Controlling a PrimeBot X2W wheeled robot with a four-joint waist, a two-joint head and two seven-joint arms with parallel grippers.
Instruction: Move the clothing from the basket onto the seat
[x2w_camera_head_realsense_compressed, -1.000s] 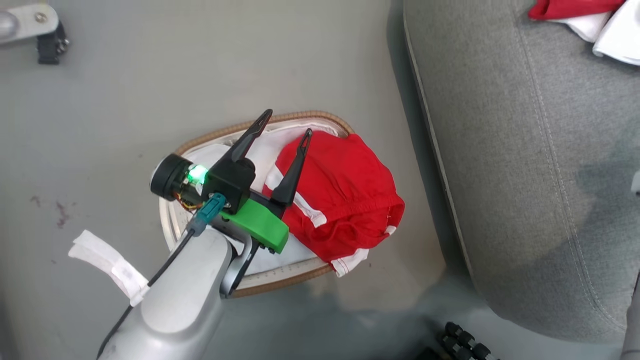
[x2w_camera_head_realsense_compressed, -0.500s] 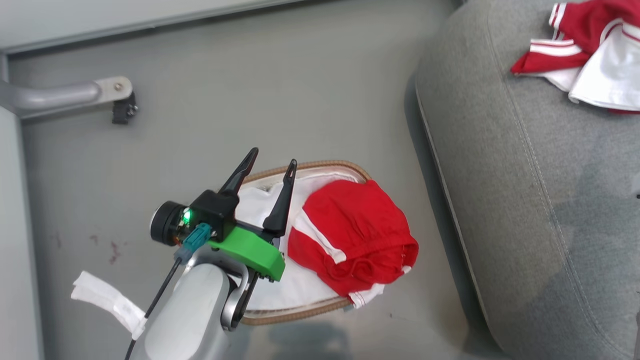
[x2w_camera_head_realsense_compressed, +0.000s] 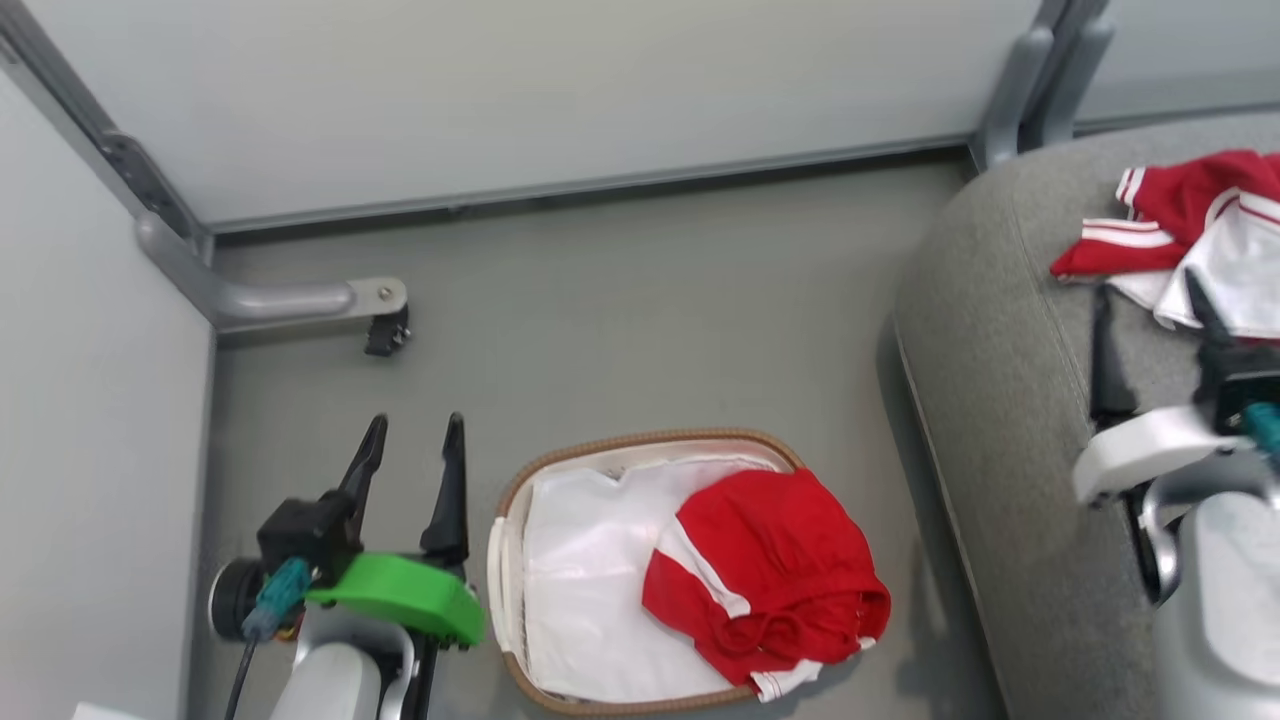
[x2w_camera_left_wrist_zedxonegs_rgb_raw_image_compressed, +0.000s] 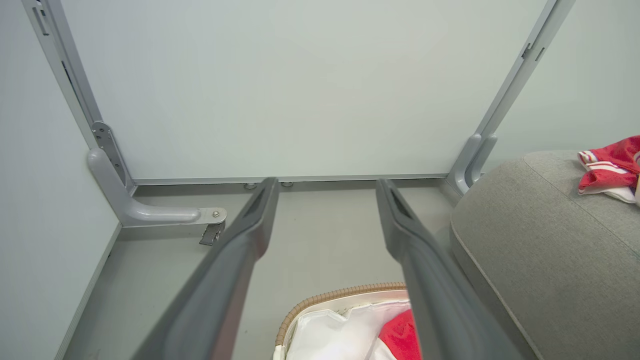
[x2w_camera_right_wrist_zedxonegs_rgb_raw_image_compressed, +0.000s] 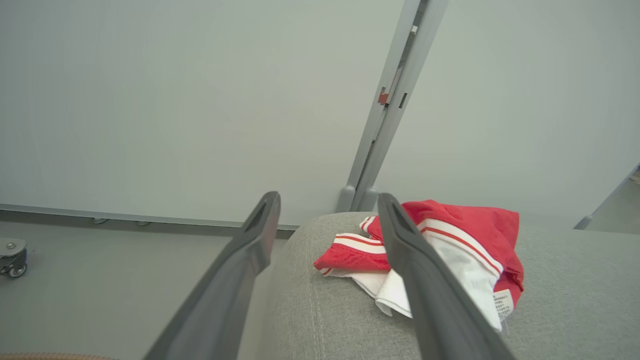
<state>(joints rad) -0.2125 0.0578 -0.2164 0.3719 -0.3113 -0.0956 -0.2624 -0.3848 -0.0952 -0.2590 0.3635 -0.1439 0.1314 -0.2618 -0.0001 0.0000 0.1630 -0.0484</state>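
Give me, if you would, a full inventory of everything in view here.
floor: one, grey, underneath everything
seat: one, grey, at the right
basket: one, cream with brown woven rim, on the floor beside the seat
liner: one, white, inside the basket
garment in basket: one, red with white panel, at the basket's right end, over its rim
garment on seat: one, red and white, striped trim, crumpled on the seat
frame foot: one, grey metal, on the floor, far left
left tool: one, dark, open, left of the basket
right tool: one, dark, open, over the seat
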